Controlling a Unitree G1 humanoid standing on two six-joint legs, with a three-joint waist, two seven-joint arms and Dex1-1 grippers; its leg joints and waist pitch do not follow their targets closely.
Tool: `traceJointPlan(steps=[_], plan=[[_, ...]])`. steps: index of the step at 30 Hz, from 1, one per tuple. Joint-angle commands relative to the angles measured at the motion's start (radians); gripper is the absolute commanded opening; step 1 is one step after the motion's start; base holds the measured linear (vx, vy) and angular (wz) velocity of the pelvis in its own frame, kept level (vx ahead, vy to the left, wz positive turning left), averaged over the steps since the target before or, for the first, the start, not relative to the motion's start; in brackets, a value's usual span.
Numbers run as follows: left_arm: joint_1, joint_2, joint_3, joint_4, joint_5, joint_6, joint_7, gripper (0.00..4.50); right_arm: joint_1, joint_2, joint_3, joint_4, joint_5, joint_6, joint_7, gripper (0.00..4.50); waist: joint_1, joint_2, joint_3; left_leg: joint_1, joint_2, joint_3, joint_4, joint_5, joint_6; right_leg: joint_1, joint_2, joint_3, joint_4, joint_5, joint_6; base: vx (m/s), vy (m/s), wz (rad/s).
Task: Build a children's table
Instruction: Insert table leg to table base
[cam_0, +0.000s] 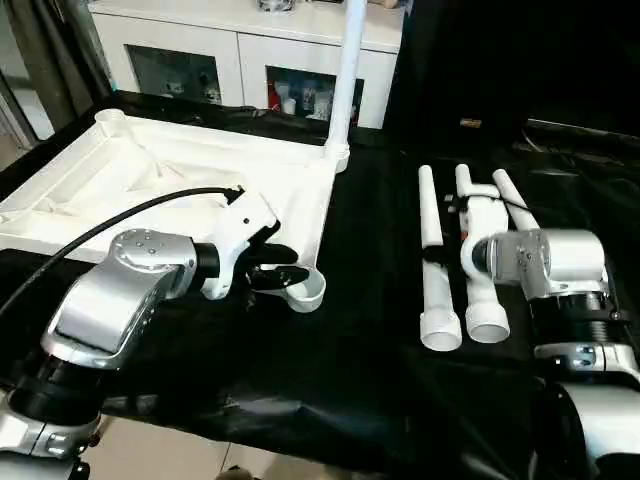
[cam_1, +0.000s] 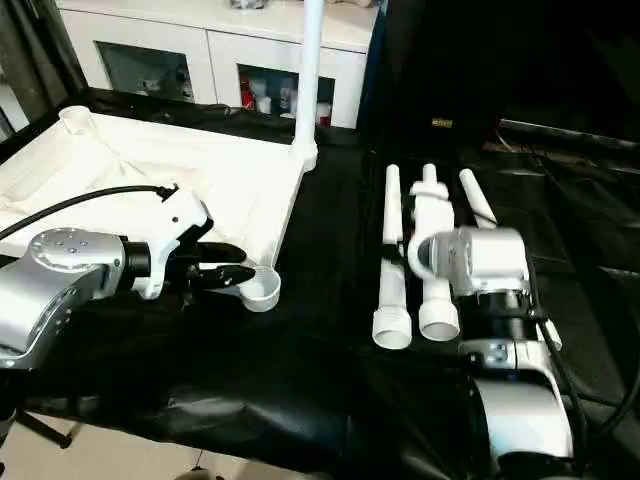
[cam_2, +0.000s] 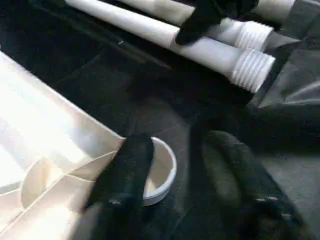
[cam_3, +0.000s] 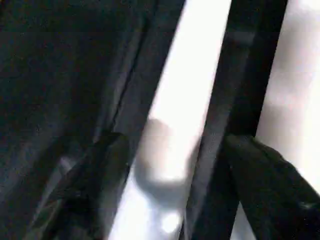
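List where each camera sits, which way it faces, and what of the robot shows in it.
Left eye and right eye views: on the head, facing forward and down at the upturned table top, one fitted leg and the loose legs; both silver forearms show.
Left wrist view: along the left end effector, facing the corner socket; its black fingers show.
Right wrist view: along the right end effector, astride a leg.
Shared: the left wrist and head views show the loose legs' threaded ends.
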Motion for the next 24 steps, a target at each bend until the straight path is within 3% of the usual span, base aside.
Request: traceJointPlan(steps=[1, 3, 5, 7, 8, 11, 13, 17, 24], plan=[[0.006, 0.002, -0.012, -0.027, -0.011, 0.013, 0.007, 2.21, 0.012, 0.0, 0.013, -0.018, 0.008, 0.031, -0.003, 3.73, 0.002, -0.001, -0.074, 0.009, 0.022, -0.005, -0.063, -0.088, -0.053, 0.06, -0.075, 0.056, -0.072, -0.084, -0.139, 0.0, 0.0, 0.0], [0.007, 0.001, -0.015, -0.033, -0.011, 0.016, 0.01, 2.61, 0.027, 0.005, 0.014, -0.025, 0.017, 0.043, 0.001, 3.8, 0.002, -0.001, -0.073, 0.01, 0.023, -0.005, -0.063, -0.093, -0.054, 0.059, -0.076, 0.056, -0.073, -0.091, -0.136, 0.0, 0.0, 0.0], [0.007, 0.001, -0.017, -0.035, -0.011, 0.017, 0.011, 2.6, 0.036, 0.01, 0.016, -0.023, 0.023, 0.057, 0.009, 3.8, 0.002, -0.002, -0.074, 0.01, 0.022, -0.005, -0.063, -0.092, -0.055, 0.059, -0.075, 0.056, -0.073, -0.095, -0.132, 0.0, 0.0, 0.0], [0.006, 0.001, -0.018, -0.038, -0.011, 0.017, 0.013, 2.69, 0.049, 0.019, 0.014, -0.021, 0.029, 0.073, 0.013, 3.49, 0.003, -0.002, -0.074, 0.01, 0.022, -0.005, -0.063, -0.087, -0.054, 0.06, -0.076, 0.056, -0.073, -0.095, -0.128, 0.0, 0.0, 0.0], [0.005, 0.002, -0.018, -0.039, -0.012, 0.017, 0.015, 2.99, 0.053, 0.019, 0.015, -0.022, 0.031, 0.077, 0.015, 3.43, 0.003, -0.002, -0.074, 0.009, 0.023, -0.005, -0.063, -0.085, -0.055, 0.059, -0.076, 0.056, -0.074, -0.094, -0.125, 0.0, 0.0, 0.0], [0.003, 0.002, -0.017, -0.042, -0.016, 0.016, 0.024, 3.05, 0.055, 0.021, 0.011, -0.019, 0.033, 0.081, 0.015, 3.17, 0.003, -0.004, -0.074, 0.01, 0.023, -0.005, -0.064, -0.091, -0.059, 0.059, -0.076, 0.056, -0.075, -0.107, -0.12, 0.0, 0.0, 0.0], [0.003, 0.003, -0.018, -0.042, -0.016, 0.012, 0.03, 3.39, 0.055, 0.021, 0.009, -0.014, 0.034, 0.077, 0.013, 2.99, 0.003, -0.005, -0.074, 0.011, 0.023, -0.005, -0.063, -0.094, -0.06, 0.058, -0.076, 0.056, -0.075, -0.113, -0.118, 0.0, 0.0, 0.0], [0.007, 0.005, -0.021, -0.037, -0.007, -0.002, 0.041, 3.42, 0.055, 0.022, 0.003, -0.001, 0.036, 0.068, 0.011, 2.68, 0.003, -0.006, -0.075, 0.009, 0.022, -0.005, -0.062, -0.08, -0.058, 0.06, -0.076, 0.056, -0.073, -0.094, -0.118, 0.0, 0.0, 0.0], [-0.011, -0.043, 0.042, 0.003, -0.034, 0.001, 0.093, 3.42, 0.044, 0.044, -0.06, 0.024, 0.053, 0.038, -0.019, 2.14, 0.003, -0.007, -0.075, 0.009, 0.021, -0.003, -0.061, -0.088, -0.058, 0.06, -0.076, 0.056, -0.075, -0.108, -0.12, 0.0, 0.0, 0.0]])
